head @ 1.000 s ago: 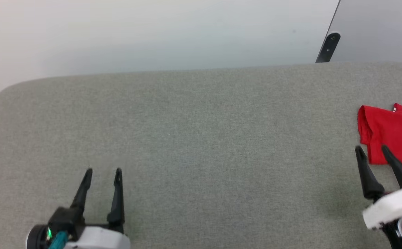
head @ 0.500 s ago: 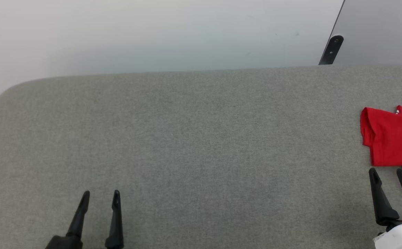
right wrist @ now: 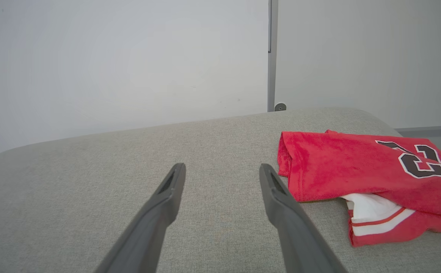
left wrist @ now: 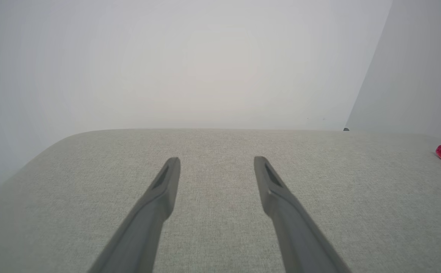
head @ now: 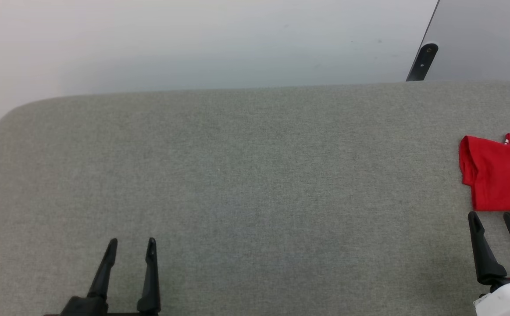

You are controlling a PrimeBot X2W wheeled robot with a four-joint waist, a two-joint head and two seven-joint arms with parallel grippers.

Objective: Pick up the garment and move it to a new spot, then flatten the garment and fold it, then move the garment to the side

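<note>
Head view: garment (head: 498, 175) folded at the surface's (head: 246, 175) right, cut by frame, maybe near the edge; right pincer (head: 489, 215) apart, just beside.
Left wrist view: left pincer (left wrist: 216, 159) apart, empty.
Right wrist view: white sleeve (right wrist: 372, 210) protrudes; snagging could undo the fold.

Left gripper (head: 132, 242) and right gripper (head: 490, 217) have long, tapering black fingers (left wrist: 159, 197) with slotted tips.

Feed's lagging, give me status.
Both open, empty: left pincer, right pincer just short of garment. It lies folded on grey padded surface, right side. Nothing between them.
</note>
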